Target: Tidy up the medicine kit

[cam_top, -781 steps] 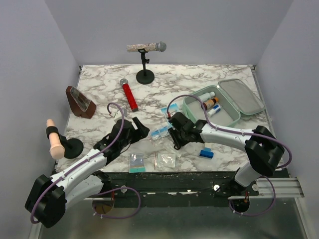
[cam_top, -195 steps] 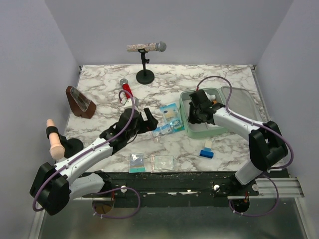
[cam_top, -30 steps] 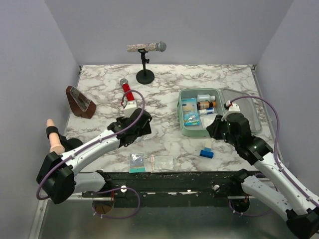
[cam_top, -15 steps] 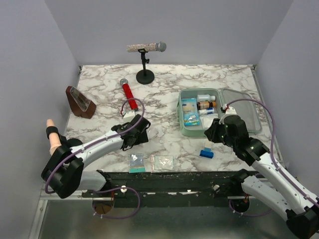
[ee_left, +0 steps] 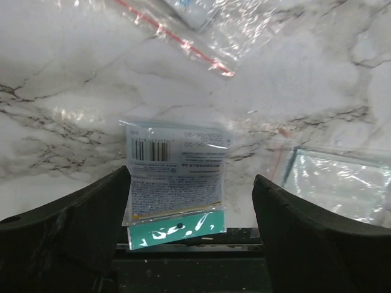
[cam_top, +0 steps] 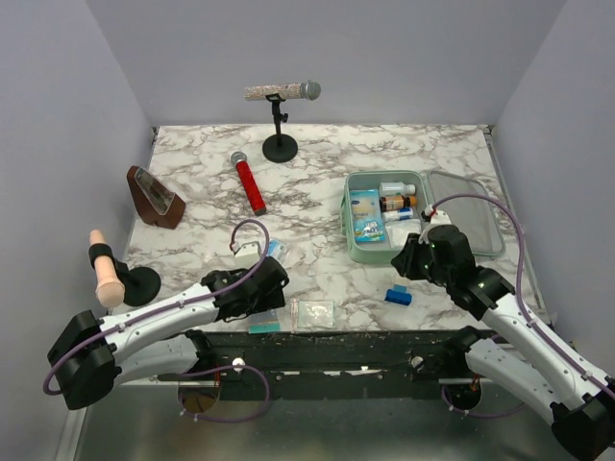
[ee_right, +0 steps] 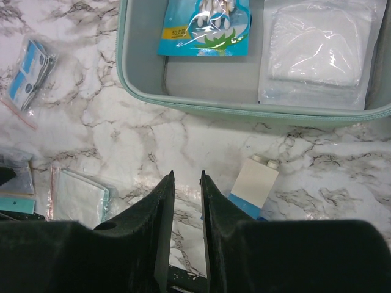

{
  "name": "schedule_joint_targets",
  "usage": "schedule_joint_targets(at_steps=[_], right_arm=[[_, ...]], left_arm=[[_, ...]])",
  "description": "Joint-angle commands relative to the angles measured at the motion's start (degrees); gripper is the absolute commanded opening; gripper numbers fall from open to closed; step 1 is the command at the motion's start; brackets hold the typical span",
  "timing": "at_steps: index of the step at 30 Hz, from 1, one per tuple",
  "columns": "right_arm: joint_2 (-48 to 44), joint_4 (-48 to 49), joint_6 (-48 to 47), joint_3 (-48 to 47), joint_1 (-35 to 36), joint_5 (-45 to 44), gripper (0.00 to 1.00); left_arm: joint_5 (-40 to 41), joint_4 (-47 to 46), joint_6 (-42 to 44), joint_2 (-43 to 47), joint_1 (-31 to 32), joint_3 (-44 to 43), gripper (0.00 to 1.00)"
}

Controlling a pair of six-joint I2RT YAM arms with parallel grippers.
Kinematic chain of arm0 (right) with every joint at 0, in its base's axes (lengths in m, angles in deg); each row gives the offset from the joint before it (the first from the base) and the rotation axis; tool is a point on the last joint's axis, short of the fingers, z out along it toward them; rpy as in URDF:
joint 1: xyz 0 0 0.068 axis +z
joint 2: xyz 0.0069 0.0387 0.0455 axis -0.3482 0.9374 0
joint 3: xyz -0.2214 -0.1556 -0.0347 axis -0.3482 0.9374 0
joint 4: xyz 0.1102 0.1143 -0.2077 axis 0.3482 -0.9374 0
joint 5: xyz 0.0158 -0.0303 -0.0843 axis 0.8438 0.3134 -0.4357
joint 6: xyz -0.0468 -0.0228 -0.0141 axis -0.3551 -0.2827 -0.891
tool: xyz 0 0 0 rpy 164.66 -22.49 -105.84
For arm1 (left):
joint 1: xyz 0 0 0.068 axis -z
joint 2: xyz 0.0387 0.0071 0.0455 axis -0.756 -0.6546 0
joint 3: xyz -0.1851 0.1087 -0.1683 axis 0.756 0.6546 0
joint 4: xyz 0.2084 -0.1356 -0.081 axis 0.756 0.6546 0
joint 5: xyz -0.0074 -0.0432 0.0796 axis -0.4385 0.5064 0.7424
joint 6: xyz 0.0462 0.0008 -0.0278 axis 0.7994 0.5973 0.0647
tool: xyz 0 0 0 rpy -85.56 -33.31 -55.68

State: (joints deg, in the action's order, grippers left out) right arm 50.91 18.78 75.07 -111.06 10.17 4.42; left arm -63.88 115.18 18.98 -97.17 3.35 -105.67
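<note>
The medicine kit (cam_top: 354,252) sits on the right half of the marble desk (cam_top: 317,163), wide open, with its lid (cam_top: 468,204) flopped flat out to the right. It's mint green with rounded corners and has a grey-ish inside.

In the tray, a blue printed packet (ee_right: 204,18) lies along the left side and a white pad in clear wrap (ee_right: 314,46) sits next to it on the right. Three little bottles (cam_top: 396,202) are stacked up at the far end, though they're too small to read.

A small blue-and-white box (ee_right: 255,186) is outside on the desk, just off the near wall of the kit and not touching it.

The right tool (ee_right: 185,180) hangs over the bare marble in front of the kit. Its fingers are pulled in to a thin slit with nothing between them.

The left tool (ee_left: 190,183) is down at the near edge of the desk with its fingers spread wide, one on each side of a flat sachet (ee_left: 177,189) that has a barcode and a teal strip. I can't see it pinching anything. A clear bag with a white pad (ee_left: 336,183) lies just to the sachet's right.
</note>
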Motion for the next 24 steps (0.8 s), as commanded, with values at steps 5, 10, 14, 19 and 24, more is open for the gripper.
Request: schedule_joint_targets(at_steps=[5,10,14,19,24], right_arm=[[-0.2,0.88,1.12,0.12,-0.05,1.86,0.32],[-0.99,0.17,1.12,0.73,-0.05,1.33,0.32],[-1.25,0.26,1.03,0.91,-0.05,1.07,0.32],[-1.25,0.26,1.12,0.29,-0.05,1.33,0.32],[-1.25,-0.18,1.03,-0.67,-0.05,1.42,0.32]], left_arm=[[4.11,0.34,-2.3,-7.82,1.85,1.83,0.9],[5.61,-0.37,-0.98,-13.45,2.29,0.96,0.86],[5.18,-1.42,-0.72,-13.11,2.29,0.95,0.74],[4.47,-2.91,-0.28,-9.33,2.29,1.04,0.49],[4.47,-2.57,0.43,-5.73,2.38,-0.71,0.17]])
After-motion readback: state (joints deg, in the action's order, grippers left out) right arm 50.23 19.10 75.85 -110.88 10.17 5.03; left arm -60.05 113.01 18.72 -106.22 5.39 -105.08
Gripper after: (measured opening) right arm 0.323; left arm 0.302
